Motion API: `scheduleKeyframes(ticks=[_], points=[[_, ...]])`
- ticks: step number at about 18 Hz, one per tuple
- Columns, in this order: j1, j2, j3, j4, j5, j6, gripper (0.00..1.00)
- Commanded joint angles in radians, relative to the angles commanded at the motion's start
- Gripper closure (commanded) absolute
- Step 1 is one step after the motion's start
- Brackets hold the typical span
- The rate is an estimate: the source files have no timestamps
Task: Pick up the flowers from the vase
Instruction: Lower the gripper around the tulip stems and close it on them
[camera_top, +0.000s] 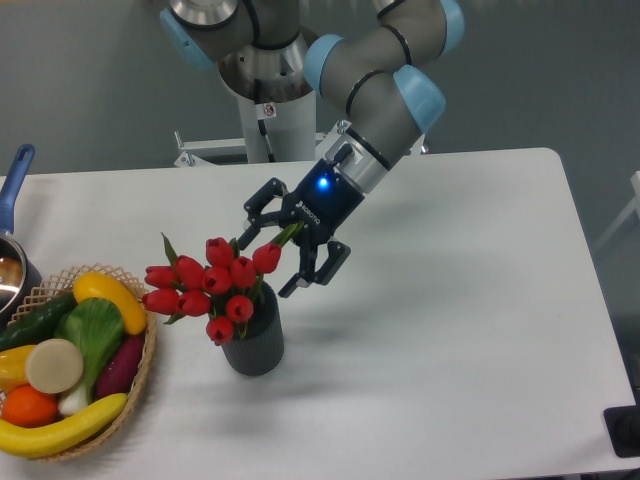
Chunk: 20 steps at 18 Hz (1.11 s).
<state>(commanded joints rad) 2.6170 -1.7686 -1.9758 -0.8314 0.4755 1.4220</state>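
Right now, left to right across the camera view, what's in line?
Blue-handled pot → basket of fruit and vegetables → red tulips in the dark ribbed vase → open hand at the bunch's right edge.

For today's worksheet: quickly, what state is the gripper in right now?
Gripper: open, jaws spread either side of the flowers' upper right edge, holding nothing.

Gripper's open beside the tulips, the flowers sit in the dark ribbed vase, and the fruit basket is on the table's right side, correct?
One slip: the basket sits at the table's left edge in the camera view, not the right. The rest holds: the gripper is open beside the flowers, which sit in the dark ribbed vase.
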Motion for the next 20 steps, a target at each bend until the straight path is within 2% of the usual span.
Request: scheduleKeyframes(ticks=[7, 18, 19, 20], points=[[-0.051, -0.057, 0.044, 0.002, 0.0, 0.003, 0.0], [-0.071, -0.087, 0.037, 0.025, -0.041, 0.008, 0.0], [-0.071, -0.086, 0.034, 0.025, -0.044, 0.008, 0.01], [-0.071, -0.086, 0.032, 0.025, -0.044, 0.008, 0.05]])
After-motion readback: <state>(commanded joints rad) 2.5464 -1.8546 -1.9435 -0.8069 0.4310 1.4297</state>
